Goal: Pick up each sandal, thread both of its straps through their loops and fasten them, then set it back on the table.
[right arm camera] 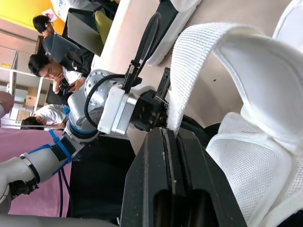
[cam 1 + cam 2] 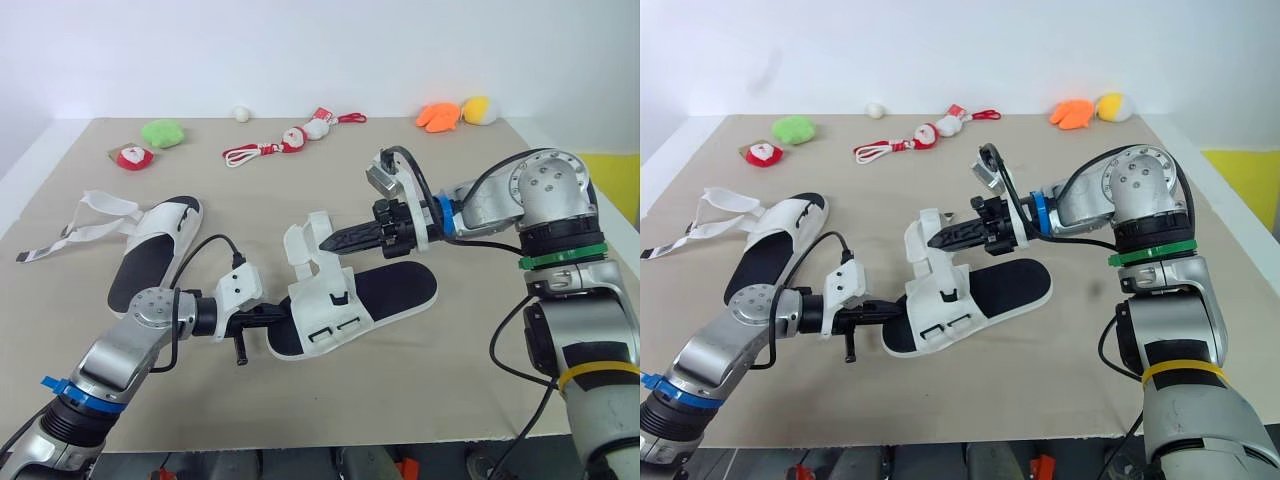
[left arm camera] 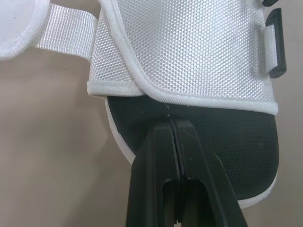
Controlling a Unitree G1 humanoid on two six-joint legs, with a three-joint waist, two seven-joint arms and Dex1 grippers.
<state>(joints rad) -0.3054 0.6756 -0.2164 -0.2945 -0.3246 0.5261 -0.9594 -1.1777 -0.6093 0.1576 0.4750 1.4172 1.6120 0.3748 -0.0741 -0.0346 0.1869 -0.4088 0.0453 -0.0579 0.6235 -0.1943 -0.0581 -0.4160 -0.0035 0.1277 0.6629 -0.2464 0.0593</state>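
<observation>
Strap (image 1: 194, 61) nipped in right pincer (image 1: 168, 133) — people (image 1: 49, 71) beyond.

Loose strap (image 2: 665, 247) of far sandal (image 2: 790, 220) (white) — tip cut off at right eye view's edge

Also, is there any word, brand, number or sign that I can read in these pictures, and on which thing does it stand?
No text can be read.
Middle sandal: no print shows.
Left sandal: no print shows.
White sheet in the far background: its blue marks are too blurred to read.
</observation>
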